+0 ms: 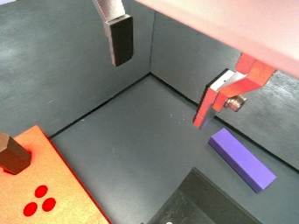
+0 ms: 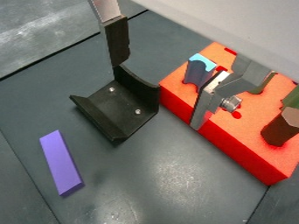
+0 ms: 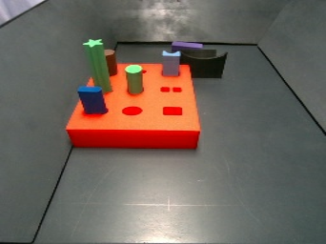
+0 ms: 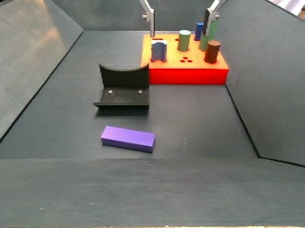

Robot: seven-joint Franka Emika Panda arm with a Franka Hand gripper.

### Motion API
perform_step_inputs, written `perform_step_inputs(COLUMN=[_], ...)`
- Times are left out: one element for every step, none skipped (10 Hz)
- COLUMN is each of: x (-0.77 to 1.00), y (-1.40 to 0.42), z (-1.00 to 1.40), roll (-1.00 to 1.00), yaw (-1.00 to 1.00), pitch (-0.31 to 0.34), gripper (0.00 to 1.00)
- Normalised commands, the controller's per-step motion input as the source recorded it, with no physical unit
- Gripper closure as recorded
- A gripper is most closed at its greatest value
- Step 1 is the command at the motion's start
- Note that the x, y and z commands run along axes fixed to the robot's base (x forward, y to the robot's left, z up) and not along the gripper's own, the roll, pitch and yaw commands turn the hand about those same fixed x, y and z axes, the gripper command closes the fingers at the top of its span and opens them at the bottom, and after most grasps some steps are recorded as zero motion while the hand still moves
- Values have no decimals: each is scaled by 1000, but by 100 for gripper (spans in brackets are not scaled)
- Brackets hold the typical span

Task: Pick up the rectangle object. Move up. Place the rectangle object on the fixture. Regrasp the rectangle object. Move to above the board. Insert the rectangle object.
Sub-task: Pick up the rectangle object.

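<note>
The rectangle object, a purple bar [image 4: 127,138] [image 2: 61,162] [image 1: 242,159], lies flat on the dark floor, apart from everything else. The black fixture [image 4: 123,86] [image 2: 117,105] stands between it and the red board [image 4: 188,73] [image 2: 239,131]. In a side view the bar [image 3: 189,46] shows just beyond the fixture [image 3: 208,65]. My gripper [image 4: 179,13] [image 1: 163,87] [image 2: 160,92] hangs high over the board's end of the floor. It is open, with nothing between its fingers. The bar lies well away from it.
Several pegs stand on the board [image 3: 133,129]: a tall green star peg [image 3: 94,65], a green cylinder [image 3: 133,79], a dark blue block [image 3: 91,99] and a grey-blue peg [image 3: 171,63]. Dark walls [image 4: 60,53] enclose the floor.
</note>
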Motion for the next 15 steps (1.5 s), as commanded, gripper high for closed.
perform_step_inputs(x=[94,-71,0,291,460,369,54,0,374,651,603,471,320,317,389], y=[140,89,394,469,437,466,160,6,217,277,309,380,434,423,411], z=[-137,-269,-786,-877,-606,-486,-231,0,-140,-340,-454,-509,-554,-506,-417], roll=[4,1,0,0,63,0,-23,0,53,33,9,10,0,0,0], yaw=[180,60,394,471,371,306,0,9,320,406,431,469,520,514,471], pitch=[113,0,-21,0,59,57,17,0,43,14,0,-3,-43,-63,-30], gripper=[0,0,0,0,0,0,0,0,0,0,0,0,0,0,0])
